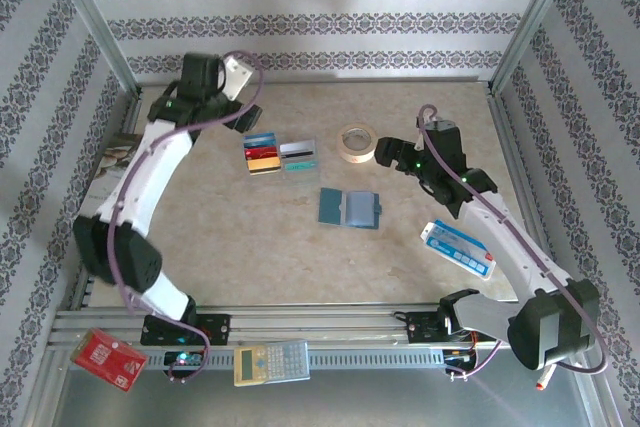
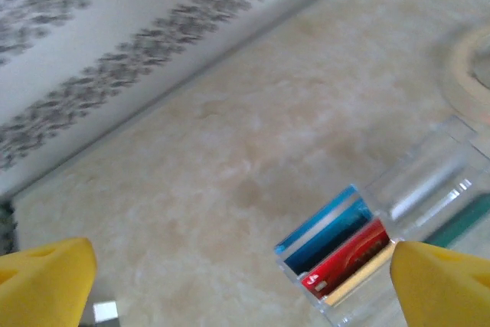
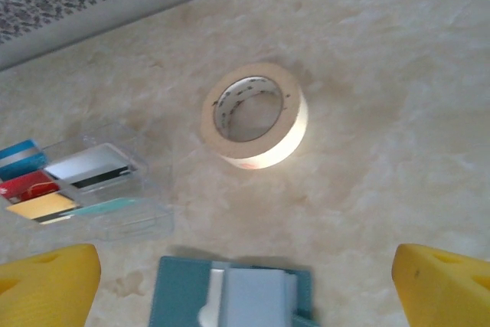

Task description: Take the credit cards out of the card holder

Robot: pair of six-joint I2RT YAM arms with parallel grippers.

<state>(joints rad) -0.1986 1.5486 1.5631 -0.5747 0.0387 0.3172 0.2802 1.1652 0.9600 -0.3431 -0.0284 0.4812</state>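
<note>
Left fingers (image 2: 46, 281) spread wide, nothing between them, hovering over the far-left part of the tabletop (image 1: 300, 257). Credit cards (image 1: 280, 155) lie just to their right and a bit nearer the arm bases: blue, red and gold stacked edge to edge in one column, silver-grey and teal beside them, all flat in what looks like a clear tray (image 3: 145, 220), long sides running left-right. In my left wrist view the blue and red cards sit low, close to my right-hand finger, not touching it. Further right and nearer the bases, the card holder (image 1: 350, 208) lies open flat, two panels side by side, long axis left-right with a slight tilt. Its right panel shows a paler grey-blue face; can't tell if that's a slot or a card left inside. Tape roll (image 1: 357, 142) lies flat behind the holder, apart from it. Right fingers (image 3: 444, 281) also wide open, empty, beside the tape roll. The holder shows at the bottom of my right wrist view, centred between the fingers, so my right arm is the nearer one; I judge any card left comes out with a pull-back and descent from that side, closing across the holder's short axis.
</note>
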